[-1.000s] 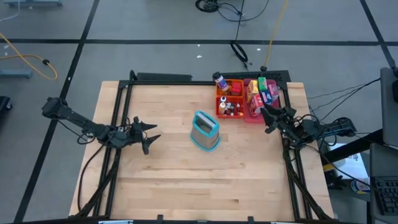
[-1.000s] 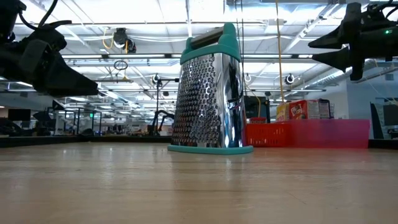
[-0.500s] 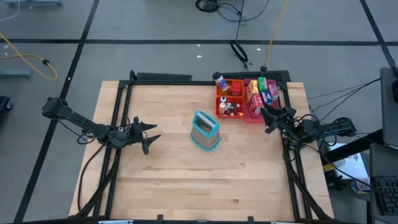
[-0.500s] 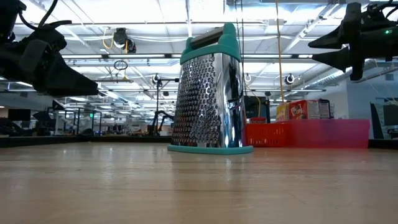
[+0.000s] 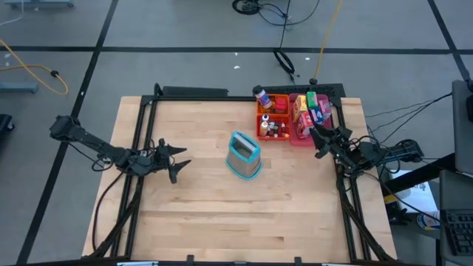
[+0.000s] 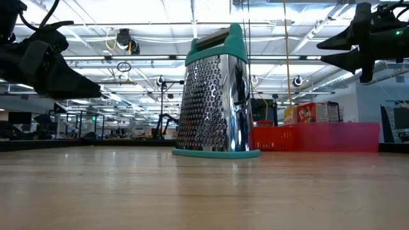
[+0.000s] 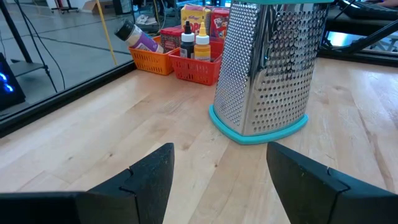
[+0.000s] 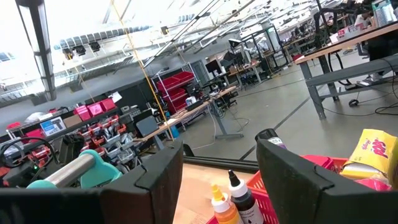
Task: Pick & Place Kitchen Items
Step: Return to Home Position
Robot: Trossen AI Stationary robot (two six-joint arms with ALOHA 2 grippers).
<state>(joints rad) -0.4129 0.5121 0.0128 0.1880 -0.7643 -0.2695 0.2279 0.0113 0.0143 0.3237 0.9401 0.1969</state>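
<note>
A shiny perforated-metal box grater with a teal handle and teal base (image 5: 244, 155) stands upright on the pale wooden plank counter (image 5: 199, 214). It is roughly midway between the left pincer (image 5: 179, 164) and the right pincer (image 5: 313, 142), touching neither. Beyond the grater from the left pincer sits an orange plastic mesh tray (image 5: 259, 122). A pink translucent plastic tray (image 5: 299, 141) lies alongside it, just beside the right pincer. A thin yellow cable (image 5: 325, 37) hangs down from above well beyond the right pincer.

Teal-rimmed perforated grater (image 5: 244, 155); orange tray (image 7: 151, 61); pink tray (image 6: 348, 137); yellow box (image 7: 196, 14).
</note>
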